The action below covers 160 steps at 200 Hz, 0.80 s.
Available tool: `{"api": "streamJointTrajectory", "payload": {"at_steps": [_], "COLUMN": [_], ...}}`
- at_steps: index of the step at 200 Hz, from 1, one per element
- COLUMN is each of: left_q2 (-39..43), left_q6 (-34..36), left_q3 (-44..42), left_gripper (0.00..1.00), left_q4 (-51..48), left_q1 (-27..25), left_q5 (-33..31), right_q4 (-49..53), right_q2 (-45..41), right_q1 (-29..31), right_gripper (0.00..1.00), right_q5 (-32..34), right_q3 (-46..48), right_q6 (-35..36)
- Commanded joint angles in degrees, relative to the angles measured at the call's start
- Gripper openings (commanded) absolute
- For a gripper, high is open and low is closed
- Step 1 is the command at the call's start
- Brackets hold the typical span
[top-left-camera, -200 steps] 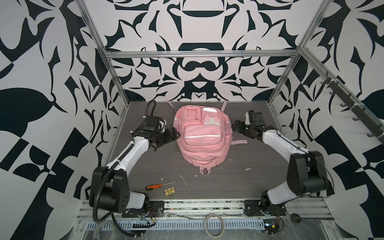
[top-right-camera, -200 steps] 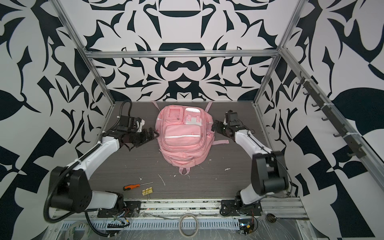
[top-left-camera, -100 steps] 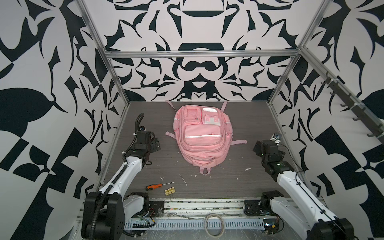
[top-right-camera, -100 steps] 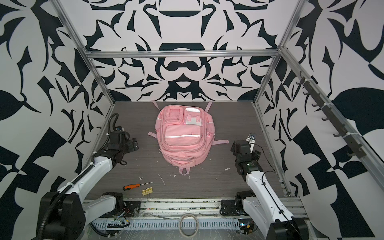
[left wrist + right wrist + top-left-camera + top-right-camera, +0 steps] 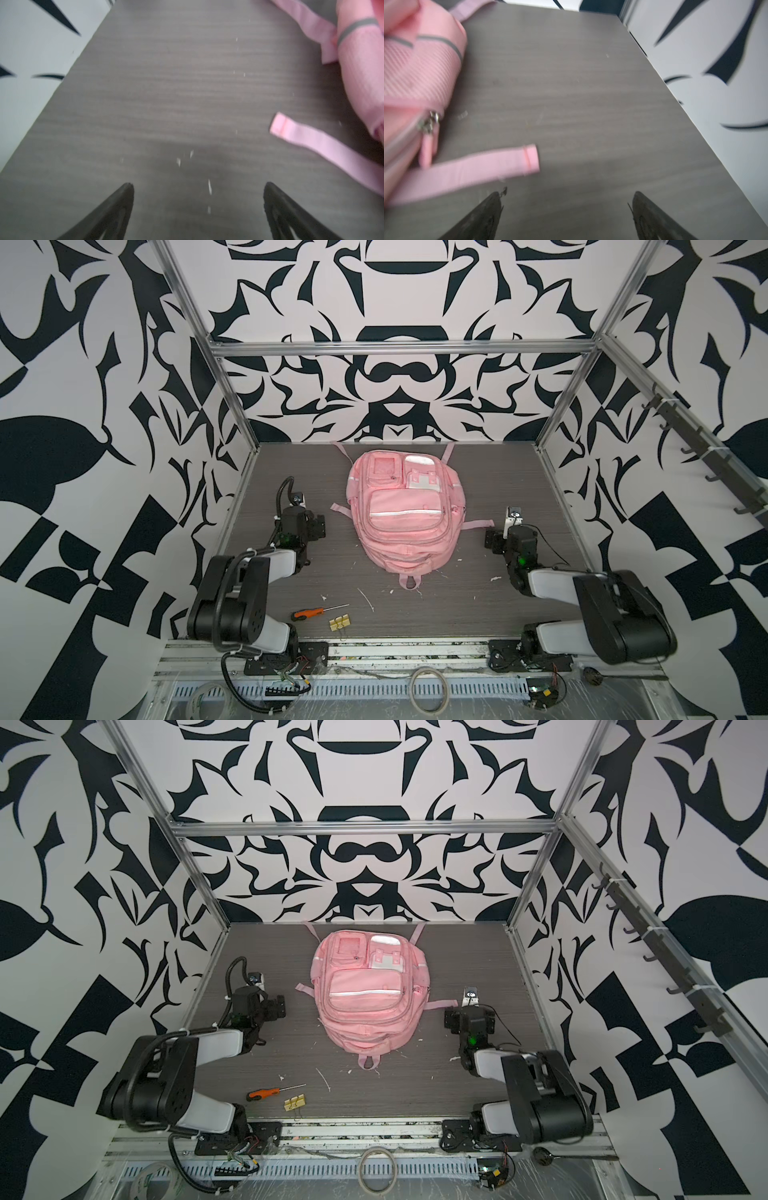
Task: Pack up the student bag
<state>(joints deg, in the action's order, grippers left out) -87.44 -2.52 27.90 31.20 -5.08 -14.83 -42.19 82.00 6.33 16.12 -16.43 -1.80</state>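
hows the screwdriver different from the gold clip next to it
The screwdriver is long and thin, with an orange handle and a bare metal shaft; the clip is short, blocky and pale gold. The screwdriver lies left of the clip and a little farther from the front edge. Both lie loose on the table, in front of the bag and apart from it.

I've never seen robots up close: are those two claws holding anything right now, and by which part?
Nothing is held. The left gripper and right gripper are both open over bare table, on either side of the pink backpack.
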Motion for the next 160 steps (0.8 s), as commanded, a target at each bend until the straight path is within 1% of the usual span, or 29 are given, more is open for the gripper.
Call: {"api": "streamJointTrajectory", "payload": {"at_steps": [1, 12, 21, 28, 31, 45, 87, 105, 160], "left_q2": [0.82, 0.08, -0.67, -2.05, -2.33, -1.78, -1.77, -1.88, -1.86], "left_q6": [1.21, 2.06, 2.52, 2.17, 2.10, 2.09, 2.09, 2.09, 2.09], "left_q3": [-0.11, -3.54, -5.72, -6.32, -6.22, -6.01, -6.64, -6.80, -6.77], "left_gripper": [0.99, 0.99, 0.99, 0.99, 0.99, 0.99, 0.99, 0.99, 0.99], "left_q4": [6.25, 14.34, 17.65, 20.93, 20.90, 19.30, 20.90, 21.35, 21.39], "left_q1": [0.51, 0.67, 1.64, 2.32, 2.45, 2.45, 2.45, 2.45, 2.45], "left_q5": [3.13, 5.27, 10.01, 10.64, 10.76, 11.16, 10.92, 10.82, 10.79], "right_q4": [-13.43, -18.72, -14.00, -11.47, -11.32, -11.76, -11.32, -10.43, -10.67], "right_q2": [5.54, 8.19, 6.86, 6.67, 6.97, 7.23, 6.95, 7.04, 7.23], "right_q1": [-0.35, -0.35, -0.31, -0.51, -0.52, -0.53, -0.53, -0.44, -0.53], "right_gripper": [1.00, 1.00, 1.00, 1.00, 1.00, 1.00, 1.00, 1.00, 1.00], "right_q5": [-2.31, -1.72, -1.42, -0.42, 0.47, 0.74, 1.01, -2.26, -2.61], "right_q3": [-1.35, -0.73, -1.95, -3.05, -3.36, -3.18, -3.22, -3.77, -3.78], "right_q6": [1.90, 1.80, 1.13, 0.48, 0.12, 0.31, 0.13, 1.61, 1.73]}}
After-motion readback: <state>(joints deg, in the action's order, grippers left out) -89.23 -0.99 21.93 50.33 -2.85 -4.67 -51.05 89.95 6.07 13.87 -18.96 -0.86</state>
